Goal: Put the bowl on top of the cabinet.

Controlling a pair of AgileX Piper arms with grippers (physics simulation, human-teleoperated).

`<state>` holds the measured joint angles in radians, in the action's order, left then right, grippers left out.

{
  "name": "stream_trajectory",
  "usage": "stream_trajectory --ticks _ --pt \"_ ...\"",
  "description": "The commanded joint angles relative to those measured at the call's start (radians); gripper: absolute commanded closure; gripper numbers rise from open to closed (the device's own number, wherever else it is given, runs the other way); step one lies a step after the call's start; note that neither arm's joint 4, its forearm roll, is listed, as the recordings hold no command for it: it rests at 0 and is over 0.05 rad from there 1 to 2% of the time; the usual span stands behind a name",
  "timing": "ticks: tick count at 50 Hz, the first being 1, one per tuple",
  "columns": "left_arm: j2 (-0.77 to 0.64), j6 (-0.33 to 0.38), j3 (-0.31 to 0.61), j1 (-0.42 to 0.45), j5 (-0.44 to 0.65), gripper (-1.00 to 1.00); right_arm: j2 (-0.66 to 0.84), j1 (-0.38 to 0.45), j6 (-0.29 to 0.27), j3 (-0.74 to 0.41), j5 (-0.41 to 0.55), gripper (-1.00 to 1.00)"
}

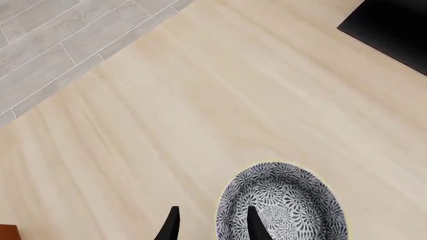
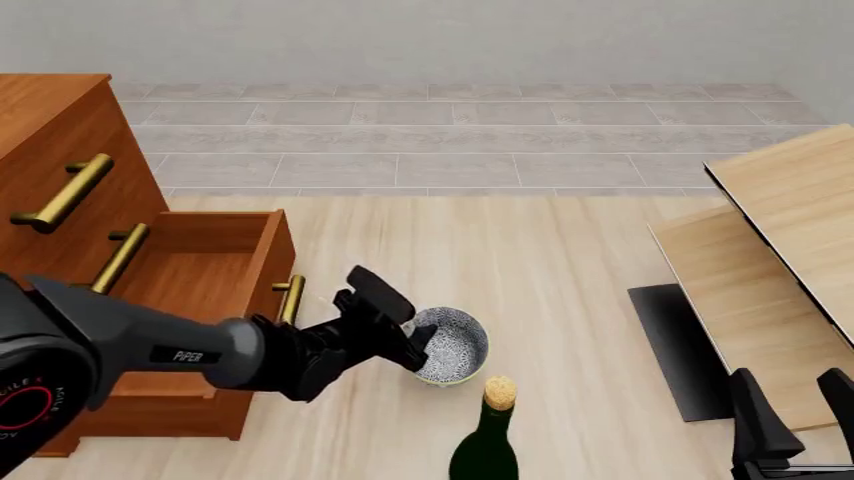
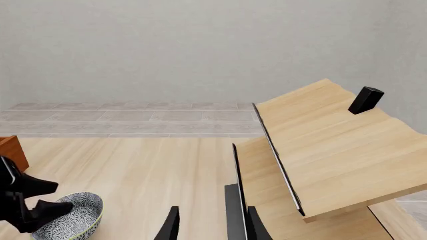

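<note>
The bowl [image 2: 451, 345] is small, with a pale rim and a blue-grey speckled inside, and stands on the pale wood surface just right of the cabinet's open drawer [image 2: 200, 265]. The reddish-brown cabinet [image 2: 54, 130] with brass bar handles fills the left of the front view. My left gripper [image 2: 411, 335] is open at the bowl's left rim. In the left wrist view one finger [image 1: 253, 225] is over the inside of the bowl [image 1: 283, 202] and the other finger [image 1: 170, 227] is outside it. My right gripper [image 2: 794, 410] is open and holds nothing, low at the right.
A dark green bottle [image 2: 487, 445] with a cork stands just in front of the bowl. Slanted pale wood panels [image 2: 787, 200] and a black mat [image 2: 674, 350] are on the right. A small black block [image 3: 365, 100] sits on the upper panel. Grey tiles lie beyond.
</note>
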<state>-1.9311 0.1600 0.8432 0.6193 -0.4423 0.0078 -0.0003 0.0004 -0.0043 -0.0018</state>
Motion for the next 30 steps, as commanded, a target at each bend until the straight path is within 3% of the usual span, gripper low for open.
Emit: stream_trajectory --ticks 1,30 --pt "-0.015 0.002 0.008 0.004 0.005 -1.0 0.0 0.0 0.0 0.0 0.0 -1.0" --pt "-0.043 -0.005 0.008 0.023 0.004 -1.0 0.0 0.0 0.0 0.0 0.0 -1.0"
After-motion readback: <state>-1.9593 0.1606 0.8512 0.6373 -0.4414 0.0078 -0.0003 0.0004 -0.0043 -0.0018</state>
